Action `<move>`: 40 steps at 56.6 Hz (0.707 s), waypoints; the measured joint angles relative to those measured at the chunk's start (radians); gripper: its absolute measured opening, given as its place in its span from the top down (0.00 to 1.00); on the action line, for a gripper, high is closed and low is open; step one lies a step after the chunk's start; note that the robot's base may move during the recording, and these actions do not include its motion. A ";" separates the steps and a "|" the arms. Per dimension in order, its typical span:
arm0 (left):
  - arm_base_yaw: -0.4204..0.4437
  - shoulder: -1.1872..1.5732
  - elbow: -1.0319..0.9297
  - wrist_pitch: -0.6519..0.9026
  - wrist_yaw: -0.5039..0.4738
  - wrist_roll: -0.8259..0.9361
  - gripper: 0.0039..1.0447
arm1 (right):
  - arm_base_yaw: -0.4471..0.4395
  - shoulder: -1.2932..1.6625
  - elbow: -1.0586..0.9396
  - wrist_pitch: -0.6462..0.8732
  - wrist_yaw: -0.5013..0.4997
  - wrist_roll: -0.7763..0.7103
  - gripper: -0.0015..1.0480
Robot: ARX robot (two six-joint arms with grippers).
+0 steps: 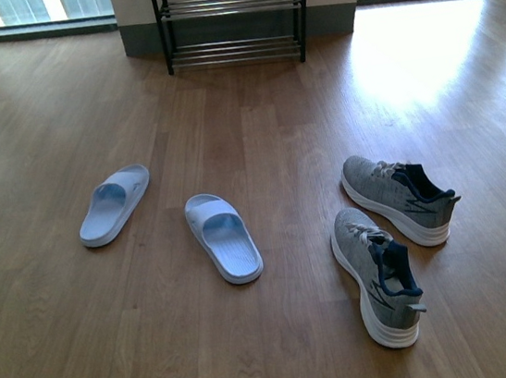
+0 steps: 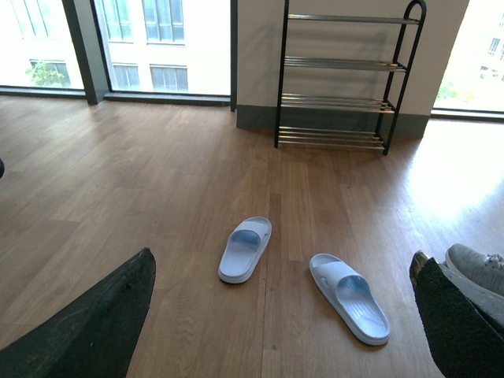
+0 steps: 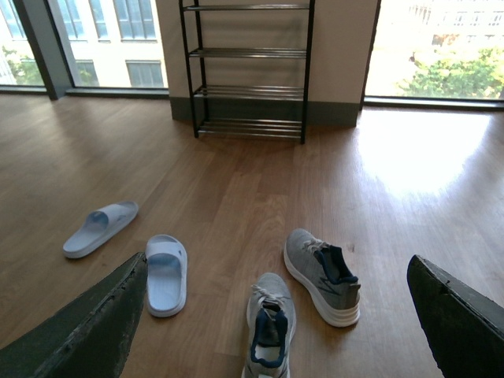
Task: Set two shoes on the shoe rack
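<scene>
Sneakers (image 1: 399, 198) — floor (image 1: 257, 151), rt of slides (image 1: 223, 237)

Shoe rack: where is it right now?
Front view: the shoe rack stands against the far wall at top centre, beyond the blue slides on the left and the grey sneakers on the right.

We see matte black, wedge-shaped fingers on both our arms, the left gripper's fingers (image 2: 94, 331) and the right gripper's fingers (image 3: 87, 339), with pale dusty scuffs.

two sneakers (image 1: 396, 196) (image 1: 377, 273), two slides (image 1: 113, 204) (image 1: 224, 237), one shoe rack (image 1: 235, 52)
</scene>
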 joint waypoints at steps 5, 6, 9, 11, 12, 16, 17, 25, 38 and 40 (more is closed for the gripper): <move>0.000 0.000 0.000 0.000 0.000 0.000 0.09 | 0.000 0.000 0.000 0.000 0.000 0.000 0.09; 0.000 0.000 0.000 0.000 0.000 0.000 0.09 | 0.000 0.000 0.000 0.000 0.000 0.000 0.09; 0.000 0.000 0.000 0.000 0.000 0.000 0.09 | 0.000 0.000 0.000 0.000 0.000 0.000 0.09; 0.000 0.000 0.000 0.000 0.000 0.000 0.09 | 0.000 0.000 0.000 0.000 0.000 0.000 0.09; 0.000 0.000 0.000 0.000 0.000 0.000 0.09 | 0.000 0.000 0.000 0.000 0.000 0.000 0.09; 0.000 0.000 0.000 0.000 0.000 0.000 0.09 | 0.000 0.000 0.000 0.000 0.000 0.000 0.09; 0.000 0.000 0.000 0.000 0.000 0.000 0.09 | 0.000 0.000 0.000 0.000 0.000 0.000 0.09; 0.000 0.000 0.000 0.000 0.000 0.000 0.09 | 0.000 0.000 0.000 0.000 0.000 0.000 0.09; 0.000 0.000 0.000 0.000 0.000 0.000 0.09 | 0.000 0.000 0.000 0.000 0.000 0.000 0.09; 0.000 0.000 0.000 0.000 0.000 0.000 0.09 | 0.000 0.000 0.000 0.000 0.000 0.000 0.09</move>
